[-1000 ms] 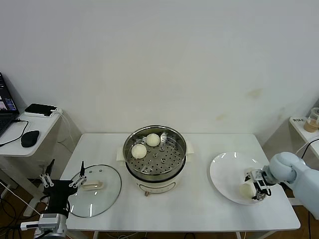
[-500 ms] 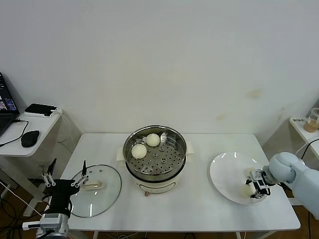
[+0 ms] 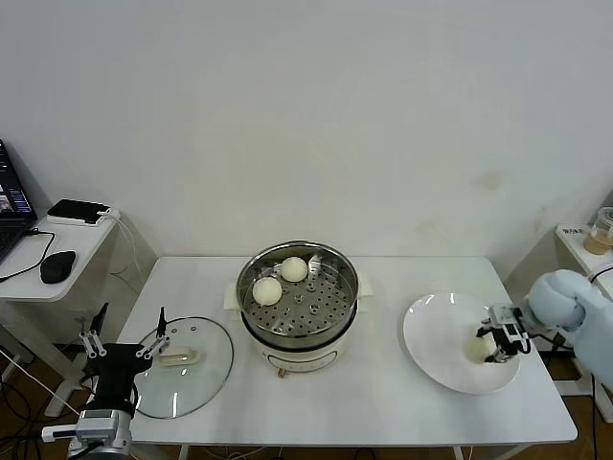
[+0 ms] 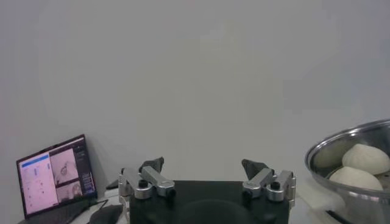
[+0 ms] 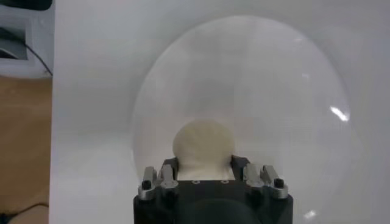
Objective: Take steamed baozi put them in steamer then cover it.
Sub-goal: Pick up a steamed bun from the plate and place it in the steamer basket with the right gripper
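The steel steamer (image 3: 298, 305) stands mid-table, uncovered, with two cream-white baozi (image 3: 267, 289) (image 3: 294, 269) on its perforated tray. My right gripper (image 3: 490, 347) is shut on a third baozi (image 3: 478, 349) and holds it just above the white plate (image 3: 431, 335). In the right wrist view that baozi (image 5: 203, 145) sits between both fingers (image 5: 169, 165), over the plate (image 5: 292, 91). The glass cover (image 3: 182, 366) lies flat at the table's left. My left gripper (image 3: 123, 347) is parked open beside it. A fourth baozi is not in view.
A side table with a laptop (image 4: 55, 182), a mouse (image 3: 57, 265) and a black box (image 3: 79, 211) stands at the left. A shelf with a cup (image 3: 603, 230) is at the far right. The steamer (image 4: 344, 149) also shows in the left wrist view.
My right gripper has closed on the baozi and raised it slightly off the plate, drawing toward the plate's right side. The left arm has barely moved.
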